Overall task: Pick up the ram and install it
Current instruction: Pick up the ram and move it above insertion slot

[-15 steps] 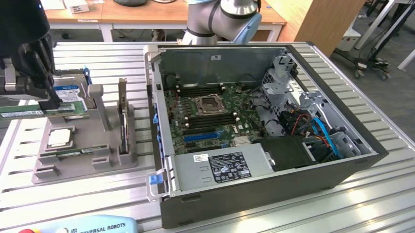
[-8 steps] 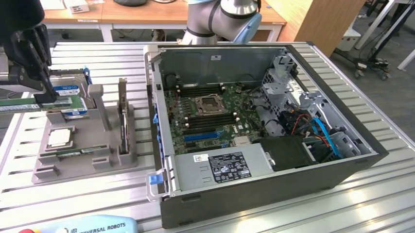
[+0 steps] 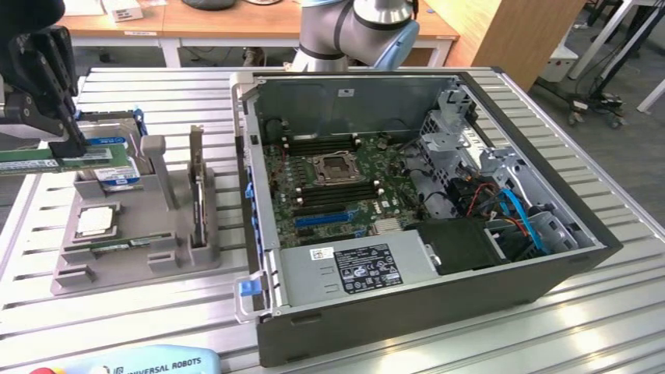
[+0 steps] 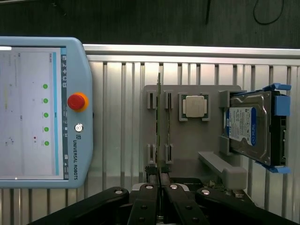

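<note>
The ram is a thin green stick held level above the table at the exterior view's left, with my black gripper shut on it. Through the wrist camera the ram appears edge-on, pinched between the two fingers, hanging over the grey parts holder. The open computer case lies on its side to the exterior view's right of the gripper, well apart from it. Its green motherboard faces up, with dark memory slots beside the processor socket.
The grey holder carries a hard drive with a blue label in a blue caddy, a square processor, and upright grey posts. A teach pendant lies on the slatted aluminium table near its front edge.
</note>
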You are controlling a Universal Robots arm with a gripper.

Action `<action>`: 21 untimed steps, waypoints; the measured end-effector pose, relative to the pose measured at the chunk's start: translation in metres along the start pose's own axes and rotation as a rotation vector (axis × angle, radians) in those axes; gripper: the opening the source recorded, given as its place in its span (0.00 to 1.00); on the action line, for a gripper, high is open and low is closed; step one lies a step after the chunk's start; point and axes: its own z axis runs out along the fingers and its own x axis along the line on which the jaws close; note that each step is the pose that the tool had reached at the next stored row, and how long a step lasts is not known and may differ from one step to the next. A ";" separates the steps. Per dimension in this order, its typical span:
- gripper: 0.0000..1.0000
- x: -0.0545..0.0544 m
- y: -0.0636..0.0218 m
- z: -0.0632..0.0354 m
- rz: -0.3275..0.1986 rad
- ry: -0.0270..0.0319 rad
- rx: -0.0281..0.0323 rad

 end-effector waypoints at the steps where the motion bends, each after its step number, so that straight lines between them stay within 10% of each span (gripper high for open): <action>1: 0.11 0.000 0.0000 0.0000 0.000 0.0000 -0.0001; 6: 0.11 0.000 -0.0001 -0.0012 -0.001 -0.0047 0.0002; 8: 0.11 0.000 -0.0004 -0.0055 -0.001 -0.0200 0.0029; 21: 0.11 0.000 -0.0311 -0.0070 -0.001 -0.0203 0.0029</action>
